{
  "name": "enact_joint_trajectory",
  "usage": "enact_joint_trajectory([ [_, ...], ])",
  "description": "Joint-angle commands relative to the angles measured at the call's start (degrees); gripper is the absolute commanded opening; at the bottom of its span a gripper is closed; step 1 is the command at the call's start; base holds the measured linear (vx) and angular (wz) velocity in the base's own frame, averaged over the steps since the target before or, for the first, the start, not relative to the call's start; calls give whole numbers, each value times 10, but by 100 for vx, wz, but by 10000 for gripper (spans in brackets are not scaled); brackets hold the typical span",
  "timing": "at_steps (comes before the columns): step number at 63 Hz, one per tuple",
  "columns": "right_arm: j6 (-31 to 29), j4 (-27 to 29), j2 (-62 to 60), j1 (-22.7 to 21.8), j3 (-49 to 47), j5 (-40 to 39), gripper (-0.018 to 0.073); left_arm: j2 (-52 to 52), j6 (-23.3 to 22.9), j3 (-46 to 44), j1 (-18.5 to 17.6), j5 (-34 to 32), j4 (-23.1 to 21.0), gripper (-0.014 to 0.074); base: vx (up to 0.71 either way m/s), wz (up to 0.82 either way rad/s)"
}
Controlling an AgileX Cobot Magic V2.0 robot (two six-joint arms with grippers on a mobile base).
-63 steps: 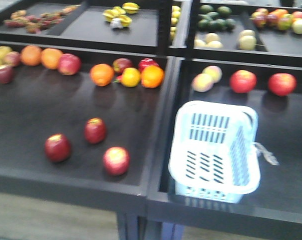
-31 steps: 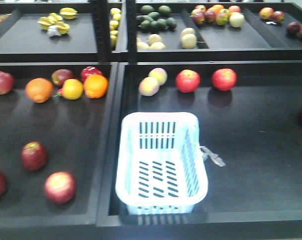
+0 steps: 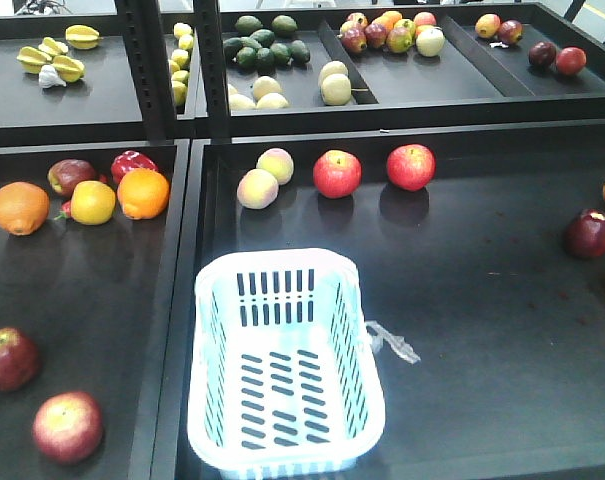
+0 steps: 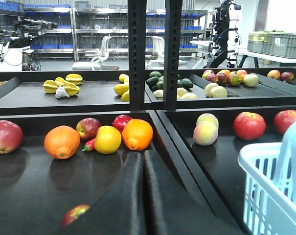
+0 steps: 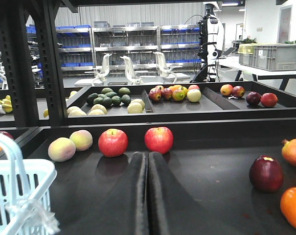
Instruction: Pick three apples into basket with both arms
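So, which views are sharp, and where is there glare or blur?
Front view: sharp, but the white basket is overexposed, bluish. Left wrist view: left gripper close and out of focus, the orange behind sharp. Right wrist view: right gripper likewise soft.

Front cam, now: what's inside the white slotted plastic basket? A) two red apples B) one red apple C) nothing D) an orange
C: the white slotted plastic basket shows only its bare slotted floor; the dark red apple and the red apple with a yellowish blush lie outside it on the black tray to its left.
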Motion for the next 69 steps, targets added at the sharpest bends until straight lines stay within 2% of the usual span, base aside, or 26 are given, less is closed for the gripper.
enact_joint_trajectory([
  [1,-4,-2,-4,0,8,-42,-9,-8,-4,14,0,-43,-2,-6,11,-2],
  [69,-4,-2,-4,0,8,-42,-9,-8,-4,14,0,-43,-2,-6,9,7],
])
